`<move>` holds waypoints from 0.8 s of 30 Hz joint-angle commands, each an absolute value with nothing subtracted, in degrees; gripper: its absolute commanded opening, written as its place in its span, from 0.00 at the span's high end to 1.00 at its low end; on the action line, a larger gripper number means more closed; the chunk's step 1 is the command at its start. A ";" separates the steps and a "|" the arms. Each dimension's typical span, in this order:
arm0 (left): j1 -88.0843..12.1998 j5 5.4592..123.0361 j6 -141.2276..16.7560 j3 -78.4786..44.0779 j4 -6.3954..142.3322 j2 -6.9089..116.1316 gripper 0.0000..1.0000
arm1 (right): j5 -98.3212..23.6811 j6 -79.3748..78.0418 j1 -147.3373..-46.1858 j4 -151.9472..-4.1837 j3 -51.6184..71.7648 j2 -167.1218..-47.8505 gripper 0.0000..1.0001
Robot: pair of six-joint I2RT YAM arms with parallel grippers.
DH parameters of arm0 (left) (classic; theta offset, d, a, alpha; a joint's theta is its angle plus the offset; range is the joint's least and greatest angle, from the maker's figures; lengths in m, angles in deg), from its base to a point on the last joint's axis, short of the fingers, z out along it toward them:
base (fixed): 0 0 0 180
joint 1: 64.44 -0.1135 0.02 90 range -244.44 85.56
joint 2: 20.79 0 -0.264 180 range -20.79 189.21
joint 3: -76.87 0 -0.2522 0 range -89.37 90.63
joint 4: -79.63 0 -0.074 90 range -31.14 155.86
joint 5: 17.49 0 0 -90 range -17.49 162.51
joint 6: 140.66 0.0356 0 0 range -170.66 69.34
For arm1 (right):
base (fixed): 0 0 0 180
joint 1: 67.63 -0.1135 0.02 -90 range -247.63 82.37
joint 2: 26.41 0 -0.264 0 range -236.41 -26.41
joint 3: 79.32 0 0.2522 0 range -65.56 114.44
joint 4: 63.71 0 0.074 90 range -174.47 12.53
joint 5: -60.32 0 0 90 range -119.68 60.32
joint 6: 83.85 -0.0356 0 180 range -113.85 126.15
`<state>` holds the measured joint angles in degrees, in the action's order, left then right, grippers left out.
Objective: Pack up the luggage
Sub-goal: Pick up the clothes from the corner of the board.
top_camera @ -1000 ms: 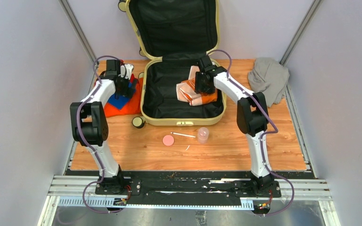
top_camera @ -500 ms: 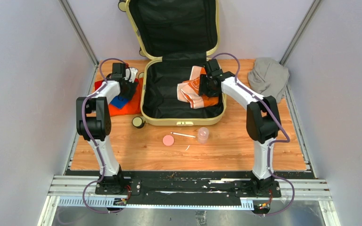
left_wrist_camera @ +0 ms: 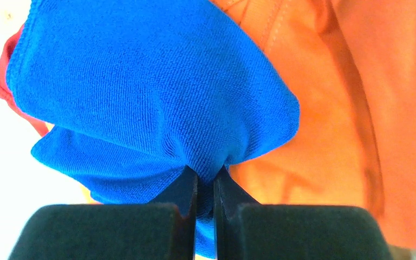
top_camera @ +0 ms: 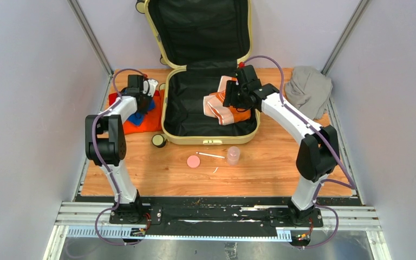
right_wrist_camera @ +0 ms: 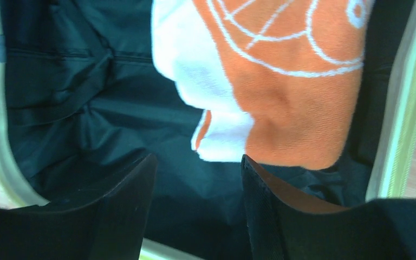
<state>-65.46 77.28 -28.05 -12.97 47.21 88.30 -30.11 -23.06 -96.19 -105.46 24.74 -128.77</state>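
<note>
Since a second ago the right arm's elbow has swung out toward the right edge of the tabletop (top_camera: 260, 173), and the right gripper (right_wrist_camera: 195, 181) has crept a bit toward the far edge. The left gripper (left_wrist_camera: 206, 176) has moved down slightly, with its arm folding in tighter.

The left one is pinched down tight on a fold of blue cloth (left_wrist_camera: 141, 92), jaws nearly touching with fabric squeezed between them. That cloth sits on top of an orange garment (left_wrist_camera: 357, 108), and there's a bit of red fabric (left_wrist_camera: 0, 81) peeking out beside it.

The right gripper is spread fairly wide with nothing between its fingers. It hangs over the lining, and the orange-and-white garment (right_wrist_camera: 281, 97) lies just past its fingertips.

So I'd guess the step is getting the blue cloth off the pile and into the case. Some tips:
- Go straight up first so the cloth peels off the orange garment instead of dragging it along.
- The grip is only on a small fold, so no jerky moves.
- Carry it high enough that the dangling end clears the yellow rim.
- The right arm should probably back out, since it's parked over the open space.

The luggage (top_camera: 195, 140) sits mid-table against the far edge, with the lid propped up at the back wall and the base open. Its left rim is just beside the left gripper, on that gripper's right. The right gripper is over the base, toward its right side. The grey cloth garment (top_camera: 307, 89) is over in the far-right corner, well apart from both.
</note>
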 commanded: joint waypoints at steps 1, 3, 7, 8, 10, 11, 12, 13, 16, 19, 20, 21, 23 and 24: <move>-66.44 69.66 -28.47 -15.08 43.11 80.78 1.00 | -31.32 -24.63 -99.25 -104.17 24.04 -124.90 0.35; -67.21 65.30 -29.14 -15.59 41.20 77.52 1.00 | -33.17 -26.15 -100.17 -103.07 23.53 -124.08 0.31; -68.15 57.75 -29.40 -16.52 35.89 72.06 1.00 | -37.70 -30.04 -102.17 -99.29 22.26 -123.33 0.22; -68.24 56.11 -29.41 -16.70 33.76 71.01 1.00 | -38.49 -30.89 -102.96 -98.62 22.17 -123.32 0.22; -68.26 52.66 -30.19 -17.94 31.80 68.91 1.00 | -40.00 -32.81 -104.67 -97.50 22.51 -123.55 0.21; -68.28 50.63 -30.98 -18.85 31.45 67.83 1.00 | -40.78 -33.78 -105.56 -96.87 22.65 -123.88 0.20; -68.31 48.77 -31.99 -19.83 31.38 66.59 1.00 | -41.57 -35.01 -106.40 -96.32 22.78 -124.18 0.20; -68.26 46.62 -33.26 -20.65 31.40 65.73 1.00 | -42.40 -36.08 -107.18 -95.59 22.95 -124.49 0.19; -68.14 39.93 -37.87 -21.91 31.50 64.72 1.00 | -45.04 -39.65 -109.35 -92.44 22.81 -125.58 0.14; -67.44 35.04 -41.96 -22.26 32.45 64.87 1.00 | -48.18 -43.29 -110.81 -88.96 22.46 -127.36 0.10; -67.04 33.97 -42.52 -22.47 33.01 64.95 1.00 | -49.54 -44.26 -111.13 -87.54 22.19 -127.98 0.09; -66.71 33.11 -43.49 -22.87 33.81 64.87 1.00 | -50.36 -45.02 -111.37 -86.38 21.76 -128.65 0.08; -65.91 32.17 -44.19 -23.69 35.46 64.63 1.00 | -51.65 -46.49 -111.69 -83.73 21.07 -129.93 0.06; -65.46 31.98 -44.17 -24.03 35.87 64.58 1.00 | -52.20 -47.18 -111.72 -82.43 20.90 -130.65 0.05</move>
<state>-67.25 39.28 -40.24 -22.74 33.16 65.51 -47.48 -41.90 -111.01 -88.56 22.82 -127.50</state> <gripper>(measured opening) 0.054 0.937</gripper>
